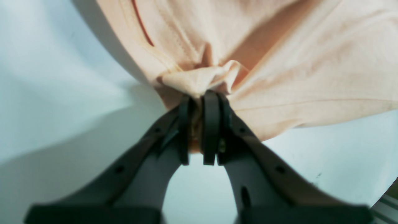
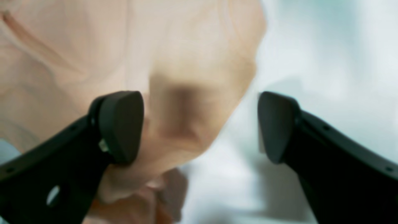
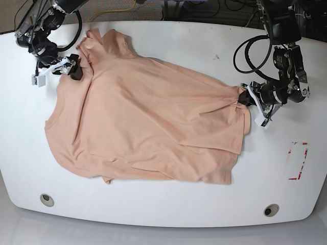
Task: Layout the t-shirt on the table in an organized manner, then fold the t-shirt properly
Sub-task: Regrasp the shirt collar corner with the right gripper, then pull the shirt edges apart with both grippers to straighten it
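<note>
The peach t-shirt (image 3: 148, 122) lies spread but creased across the white table (image 3: 168, 214), plain side up. At the shirt's right edge my left gripper (image 3: 245, 97) is shut on a bunched fold of cloth. The left wrist view shows that pinch up close, with the left gripper (image 1: 199, 96) closed on gathered t-shirt (image 1: 311, 62) fabric. My right gripper (image 3: 75, 69) stands open at the shirt's upper left edge. In the right wrist view the right gripper (image 2: 199, 124) has one finger over the t-shirt (image 2: 77, 62) and the other over bare table (image 2: 326, 46); a fold lies between the jaws, ungripped.
A red-marked rectangle (image 3: 298, 161) sits on the table's right side. Two round grommet holes (image 3: 47, 199) (image 3: 271, 210) lie near the front edge. Cables (image 3: 250, 46) loop off the arm at the back right.
</note>
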`<state>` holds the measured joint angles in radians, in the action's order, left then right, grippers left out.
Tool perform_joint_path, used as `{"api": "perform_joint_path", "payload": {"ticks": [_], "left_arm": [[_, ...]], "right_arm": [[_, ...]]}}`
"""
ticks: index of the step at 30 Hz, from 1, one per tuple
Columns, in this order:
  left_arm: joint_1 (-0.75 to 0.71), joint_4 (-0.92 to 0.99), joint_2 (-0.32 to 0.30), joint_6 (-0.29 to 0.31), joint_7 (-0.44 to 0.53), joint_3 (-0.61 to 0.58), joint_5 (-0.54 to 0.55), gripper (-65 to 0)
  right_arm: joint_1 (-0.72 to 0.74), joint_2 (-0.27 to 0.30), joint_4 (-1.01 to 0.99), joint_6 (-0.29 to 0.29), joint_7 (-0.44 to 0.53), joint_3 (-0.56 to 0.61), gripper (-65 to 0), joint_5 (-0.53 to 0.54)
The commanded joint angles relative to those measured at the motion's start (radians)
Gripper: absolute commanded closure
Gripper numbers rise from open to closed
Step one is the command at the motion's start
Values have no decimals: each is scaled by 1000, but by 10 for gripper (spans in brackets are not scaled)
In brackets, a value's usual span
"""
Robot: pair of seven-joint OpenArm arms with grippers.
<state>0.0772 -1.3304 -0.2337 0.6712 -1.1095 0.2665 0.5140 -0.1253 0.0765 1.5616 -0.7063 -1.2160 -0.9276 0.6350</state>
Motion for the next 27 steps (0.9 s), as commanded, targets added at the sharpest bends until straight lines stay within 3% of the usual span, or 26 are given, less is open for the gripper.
{"api": "perform_joint_path", "payload": {"ticks": [1, 6, 13, 15, 17, 23, 27], "left_arm": [[-4, 1, -8, -3, -54, -2, -54, -43], [-4, -1, -8, -3, -54, -2, -54, -43], [-3, -1, -8, -3, -54, -2, -54, -43], [-3, -1, -8, -1, -54, -2, -54, -43], [-3, -1, -8, -1, -53, -2, -54, -43], [-3, -2, -6, -3, -51, 10, -53, -42], [-3, -24, -3, -3, -53, 55, -54, -42]], "right_arm": [[-7, -11, 0, 8, -38, 20, -552, -27], [-18, -45, 0, 8, -35, 35, -550, -27], [-17, -47, 0, 8, -35, 35, -536, -27], [-17, -43, 0, 8, -35, 35, -491, -27], [-15, -42, 0, 8, -35, 35, -404, -28], [-12, -31, 1, 8, -35, 35, 0, -28], [-18, -24, 18, 8, -41, 35, -17, -27]]}}
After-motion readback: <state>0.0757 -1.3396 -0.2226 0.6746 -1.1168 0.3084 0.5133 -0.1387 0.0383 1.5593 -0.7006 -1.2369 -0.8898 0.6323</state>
